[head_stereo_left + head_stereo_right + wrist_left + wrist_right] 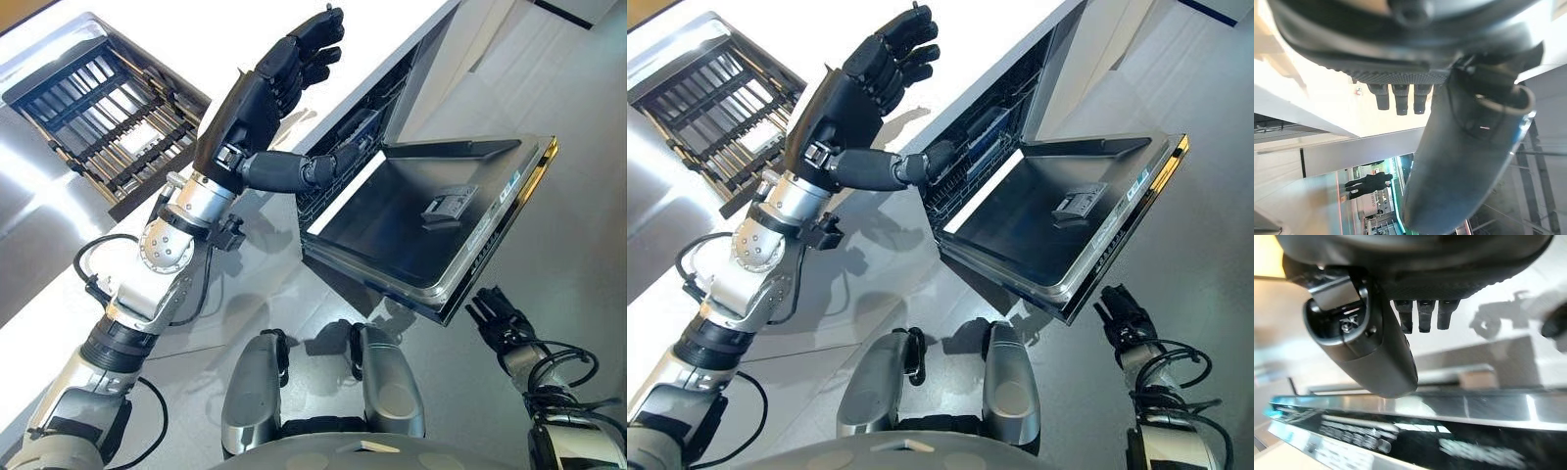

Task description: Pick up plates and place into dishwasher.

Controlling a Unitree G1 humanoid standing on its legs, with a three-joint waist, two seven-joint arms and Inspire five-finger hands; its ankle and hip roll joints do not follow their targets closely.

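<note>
Stainless dishwasher door (421, 230) down; dark wire rack (965, 162) inside, contents can't tell. Left hand (260, 93) raised over white table (225, 29), fingers loosely curled, empty. Right hand (500, 318) below door edge, fingers relaxed, empty. Wire dish rack (98, 108) on table: no plates discernible.

I see a white counter (392, 29) running across the top. A dark rack with metal bars (103, 108) sits in a sink on its left side. The floor (578, 225) below is pale and smooth. Far off in my left wrist view, a person in dark clothes (1369, 182) stands.
</note>
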